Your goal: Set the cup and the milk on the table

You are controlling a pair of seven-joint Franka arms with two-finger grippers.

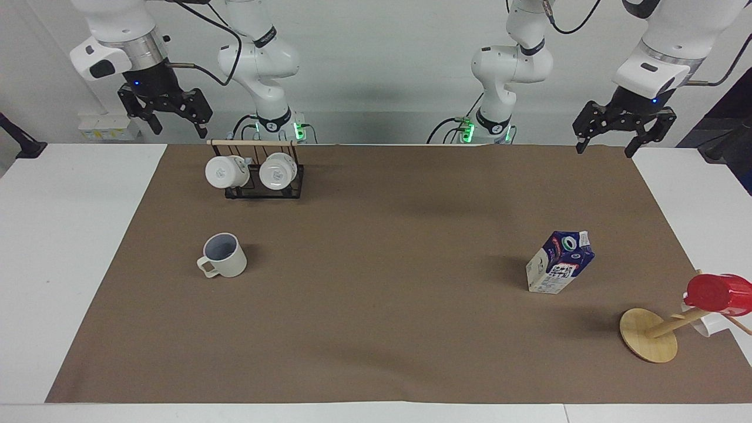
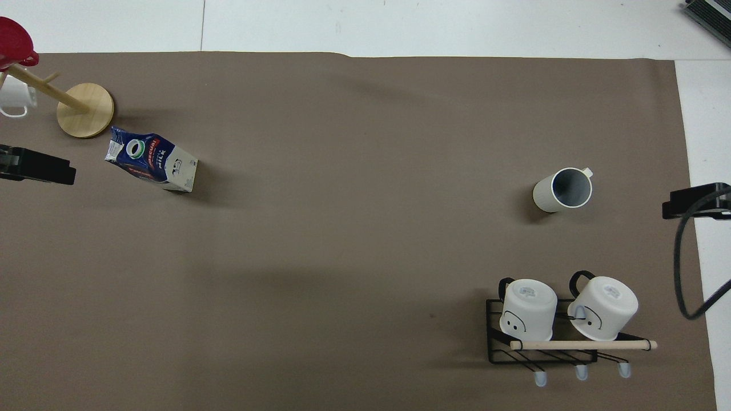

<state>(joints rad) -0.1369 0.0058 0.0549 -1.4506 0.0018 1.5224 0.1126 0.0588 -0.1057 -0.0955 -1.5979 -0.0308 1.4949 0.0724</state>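
The cream-beige cup (image 1: 223, 256) (image 2: 561, 189) stands upright on the brown paper sheet (image 1: 376, 305) of the white table (image 1: 64, 235), toward the right arm's end. The blue-and-white milk (image 1: 560, 262) (image 2: 152, 160) carton stands on the paper toward the left arm's end. My right gripper (image 1: 179, 124) hangs high over the table edge by the robots, open and empty. My left gripper (image 1: 605, 147) hangs likewise over its own corner, open and empty. Only the tips of the left gripper (image 2: 35, 167) and the right gripper (image 2: 694, 201) show in the overhead view.
A black wire rack (image 1: 262, 187) with two white mugs stands nearer to the robots than the cup. A wooden mug tree with a round base (image 1: 648, 343) carries a red cup (image 1: 718, 292) and a white mug, farther from the robots than the milk.
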